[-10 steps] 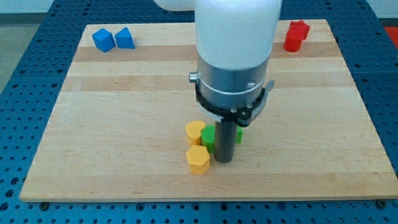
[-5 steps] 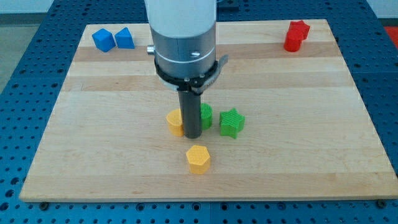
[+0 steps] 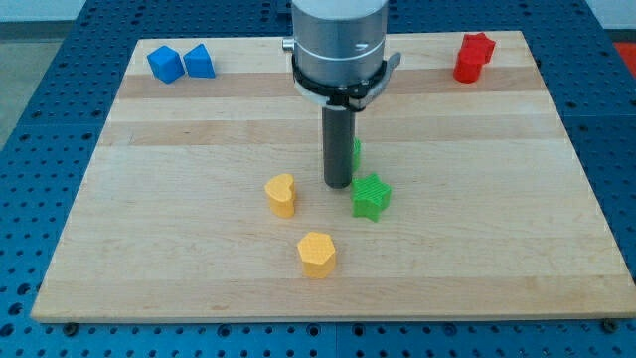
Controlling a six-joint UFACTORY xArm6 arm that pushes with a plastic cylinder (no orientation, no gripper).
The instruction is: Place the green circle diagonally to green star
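Camera view: your rod tip (image 3: 337,185) hid green circle (image 3: 355,152), pressing it up-left of green star (image 3: 371,196); no jaws fitted.

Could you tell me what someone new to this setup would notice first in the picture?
The big arm comes down from the view's top, and my tip rests on the wooden board near its middle. The green star sits just right of my tip, and the green circle peeks out from behind the rod, up from the star. Two blue blocks sit top left and two red blocks top right.
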